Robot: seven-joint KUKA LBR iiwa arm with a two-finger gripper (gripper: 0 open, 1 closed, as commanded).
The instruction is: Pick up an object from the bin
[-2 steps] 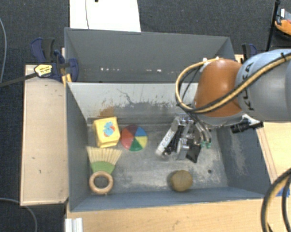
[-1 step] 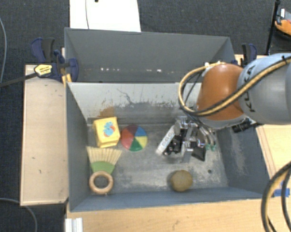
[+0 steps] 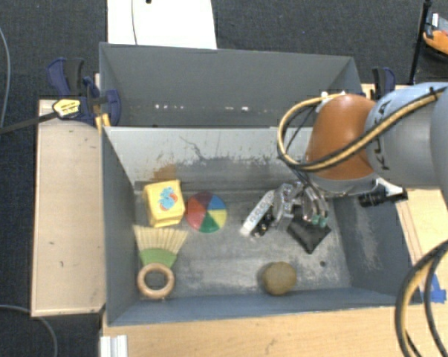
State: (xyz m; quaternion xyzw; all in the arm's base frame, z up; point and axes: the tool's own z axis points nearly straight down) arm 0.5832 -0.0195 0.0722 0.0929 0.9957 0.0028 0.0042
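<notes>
The pincer (image 3: 304,208) hangs low in the right half of the grey bin (image 3: 231,95). I cannot tell if it is open or shut. Its left finger is thin, silver and white, and tilted. Its other finger is small, black and flat.

The silver one looks hard, light and a bit slippery, I think. Grabbing it across its middle seems best.

A brown lump (image 3: 278,278) sits near the front wall. A colourful ball (image 3: 206,212), a yellow block (image 3: 164,202) and a brush with a wooden ring (image 3: 156,280) handle are close together on the left. The right wall is near the pincer, so room is tight there. The middle floor is open.
</notes>
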